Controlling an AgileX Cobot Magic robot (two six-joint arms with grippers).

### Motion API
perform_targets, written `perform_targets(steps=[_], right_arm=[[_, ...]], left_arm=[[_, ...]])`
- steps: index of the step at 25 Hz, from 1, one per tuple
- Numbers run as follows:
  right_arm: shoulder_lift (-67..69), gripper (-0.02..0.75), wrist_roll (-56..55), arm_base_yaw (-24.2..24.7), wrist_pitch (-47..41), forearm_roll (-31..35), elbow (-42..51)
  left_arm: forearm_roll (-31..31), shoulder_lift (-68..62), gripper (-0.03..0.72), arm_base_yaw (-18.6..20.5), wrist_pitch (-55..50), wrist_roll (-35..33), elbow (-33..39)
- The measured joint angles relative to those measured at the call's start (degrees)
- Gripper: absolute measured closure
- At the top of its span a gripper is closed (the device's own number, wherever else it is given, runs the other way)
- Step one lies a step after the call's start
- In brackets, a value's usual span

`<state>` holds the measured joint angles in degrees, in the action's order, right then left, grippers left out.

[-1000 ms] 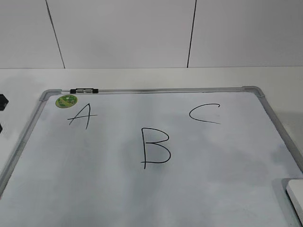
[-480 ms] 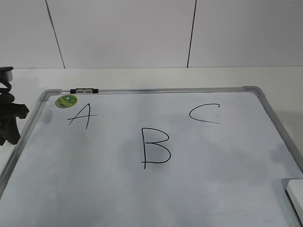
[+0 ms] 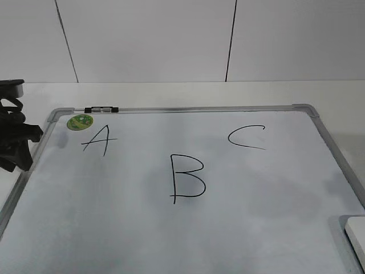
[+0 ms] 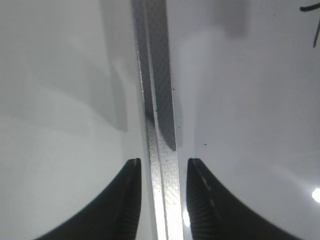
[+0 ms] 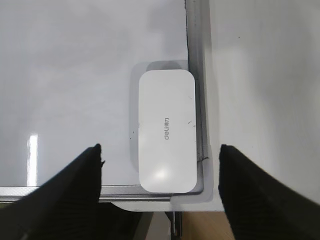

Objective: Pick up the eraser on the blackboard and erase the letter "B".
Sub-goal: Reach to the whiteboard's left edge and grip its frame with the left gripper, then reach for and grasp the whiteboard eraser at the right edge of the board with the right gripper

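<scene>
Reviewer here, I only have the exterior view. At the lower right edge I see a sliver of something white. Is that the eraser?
Observer: Yes. The right wrist view shows the whole eraser, lying flat in the blackboard's corner against the frame.
Operator: Is the right gripper on it?
Observer: No. The right gripper is open above it, fingers wide apart.
Operator: And the left gripper?
Observer: The left gripper is open, its fingers straddling the board's frame.

white table (image 3: 171, 94) under blackboard (image 3: 328, 142)
</scene>
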<state>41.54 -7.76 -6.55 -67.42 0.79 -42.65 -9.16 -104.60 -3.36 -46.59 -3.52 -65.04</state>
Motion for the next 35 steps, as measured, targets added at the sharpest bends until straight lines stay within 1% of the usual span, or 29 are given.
perform_targets(steps=[13, 19, 26, 30, 32, 35], right_arm=[[0.0, 0.155, 0.0, 0.0, 0.46, -0.33, 0.0], [0.0, 0.155, 0.0, 0.0, 1.09, -0.33, 0.0], [0.0, 0.155, 0.0, 0.0, 2.1, 0.28, 0.0], [0.0, 0.155, 0.0, 0.0, 2.2, 0.41, 0.0], [0.0, 0.155, 0.0, 0.0, 2.29, 0.45, 0.0], [0.0, 0.155, 0.0, 0.0, 3.82, 0.54, 0.0]], left_arm=[[0.0, -3.06, 0.456, 0.0, 0.56, 0.0, -0.04], [0.54, -3.06, 0.533, 0.0, 0.47, 0.0, -0.04], [0.68, -3.06, 0.561, 0.0, 0.01, 0.0, -0.04], [0.68, -3.06, 0.629, 0.0, -0.06, 0.0, -0.04], [0.68, -3.06, 0.646, 0.0, -0.11, 0.12, -0.04], [0.68, -3.06, 0.651, 0.0, -0.2, 0.24, -0.13]])
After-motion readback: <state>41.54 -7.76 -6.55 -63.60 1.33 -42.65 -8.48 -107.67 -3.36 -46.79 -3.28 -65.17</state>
